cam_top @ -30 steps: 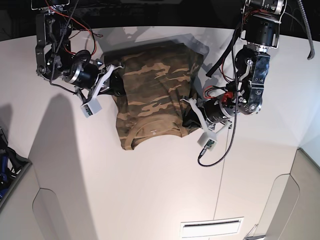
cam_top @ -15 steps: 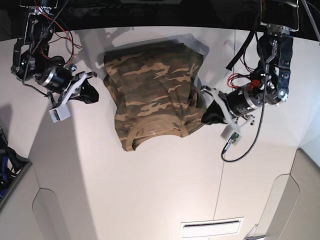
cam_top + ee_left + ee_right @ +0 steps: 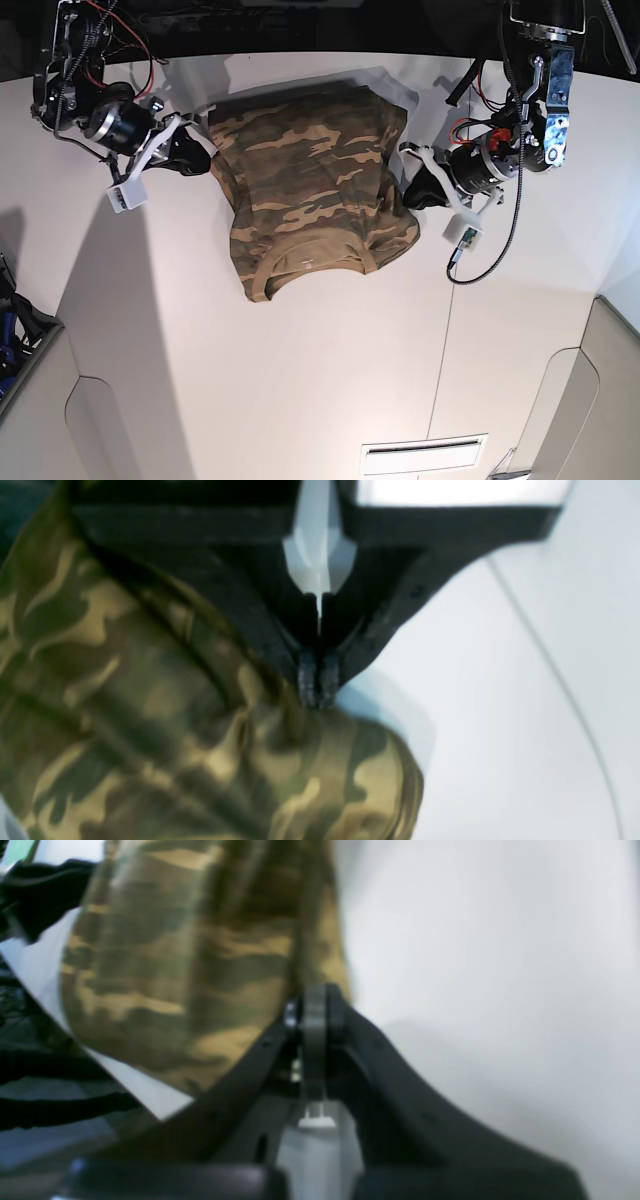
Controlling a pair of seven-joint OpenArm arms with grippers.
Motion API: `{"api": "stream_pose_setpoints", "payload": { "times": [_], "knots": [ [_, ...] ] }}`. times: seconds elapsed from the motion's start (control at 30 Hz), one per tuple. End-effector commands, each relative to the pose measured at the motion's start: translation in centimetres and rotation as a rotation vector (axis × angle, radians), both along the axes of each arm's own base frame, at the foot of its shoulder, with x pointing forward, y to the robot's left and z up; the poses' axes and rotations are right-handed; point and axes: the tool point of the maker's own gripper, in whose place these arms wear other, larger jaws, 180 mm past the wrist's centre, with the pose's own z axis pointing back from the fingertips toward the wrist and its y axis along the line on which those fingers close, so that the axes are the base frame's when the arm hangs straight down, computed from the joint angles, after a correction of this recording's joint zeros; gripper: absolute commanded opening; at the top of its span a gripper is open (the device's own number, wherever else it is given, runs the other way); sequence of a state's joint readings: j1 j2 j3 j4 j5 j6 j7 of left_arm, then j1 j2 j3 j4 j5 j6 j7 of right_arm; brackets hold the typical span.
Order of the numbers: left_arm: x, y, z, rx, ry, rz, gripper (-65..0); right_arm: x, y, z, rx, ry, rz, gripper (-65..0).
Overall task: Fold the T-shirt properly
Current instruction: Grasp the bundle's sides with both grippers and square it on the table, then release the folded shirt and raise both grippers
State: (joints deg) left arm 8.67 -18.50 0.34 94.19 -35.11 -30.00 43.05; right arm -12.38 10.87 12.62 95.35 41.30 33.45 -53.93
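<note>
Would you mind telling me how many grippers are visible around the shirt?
2: the right gripper at the T-shirt's left edge in the base view, and the left gripper at its right edge.

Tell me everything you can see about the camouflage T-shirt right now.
The T-shirt is soft cloth in olive, brown and tan camouflage with a tan ribbed collar facing the near edge. It lies partly folded into a rough rectangle on the white table, with some wrinkles and a sleeve corner poking out at the collar end. The left gripper and right gripper sit shut at its opposite side edges; the wrist views are too blurred to tell whether they pinch cloth.
</note>
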Motion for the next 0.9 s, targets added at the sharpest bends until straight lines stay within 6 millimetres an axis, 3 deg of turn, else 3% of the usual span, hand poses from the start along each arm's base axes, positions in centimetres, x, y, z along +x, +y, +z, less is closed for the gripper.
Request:
{"api": "stream_pose_setpoints", "payload": {
  "times": [0.0,0.37,0.53,0.7,0.87],
  "knots": [
    [1.3,-0.3,1.3,-0.022,-0.052,0.005,-65.0,0.7,0.6,1.1,0.027,-0.045,0.006,-65.0],
    [3.7,-0.3,1.9,-0.002,-0.077,0.012,-65.0,-0.9,5.9,0.9,0.102,-0.014,0.111,-65.0],
    [3.6,-0.3,1.7,0.006,-0.065,0.008,-65.0,-1.6,7.7,0.9,0.121,-0.001,0.157,-65.0],
    [3.8,1.1,2.3,0.032,-0.081,0.014,-65.0,-1.5,6.9,0.5,0.080,-0.001,0.150,-65.0],
    [3.5,3.4,4.2,0.044,-0.121,0.036,-65.0,-0.5,3.8,0.3,0.038,-0.008,0.073,-65.0]
  ]
}}
